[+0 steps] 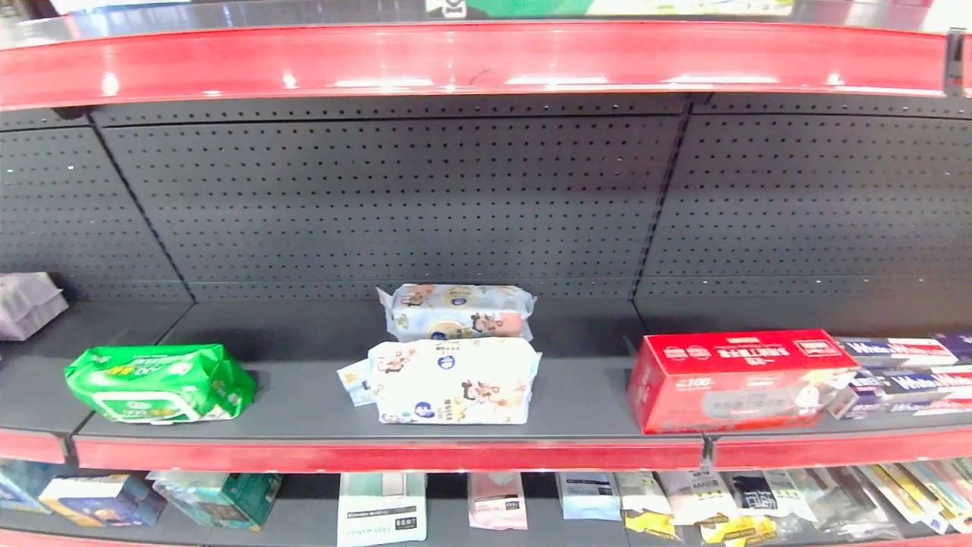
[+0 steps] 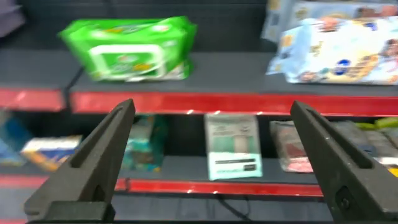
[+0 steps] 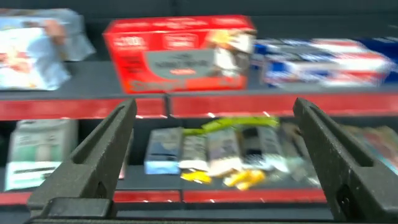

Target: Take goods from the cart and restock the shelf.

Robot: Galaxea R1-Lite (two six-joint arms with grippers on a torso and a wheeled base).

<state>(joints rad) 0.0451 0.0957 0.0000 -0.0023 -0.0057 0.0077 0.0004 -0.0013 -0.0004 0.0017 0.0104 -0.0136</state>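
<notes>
Left gripper (image 2: 211, 107) wide open, empty | right gripper (image 3: 214, 106) wide open, empty | facing shelf (image 1: 296, 403): green wipes pack (image 1: 161, 382), red box (image 1: 733, 380)

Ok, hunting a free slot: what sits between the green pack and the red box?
A front white pack with rear white pack behind it, bare shelf either side, in the head view.

Left claw (image 2: 211, 155) spread wide, facing green pack (image 2: 129, 48) on shelf (image 2: 236, 102)
</notes>
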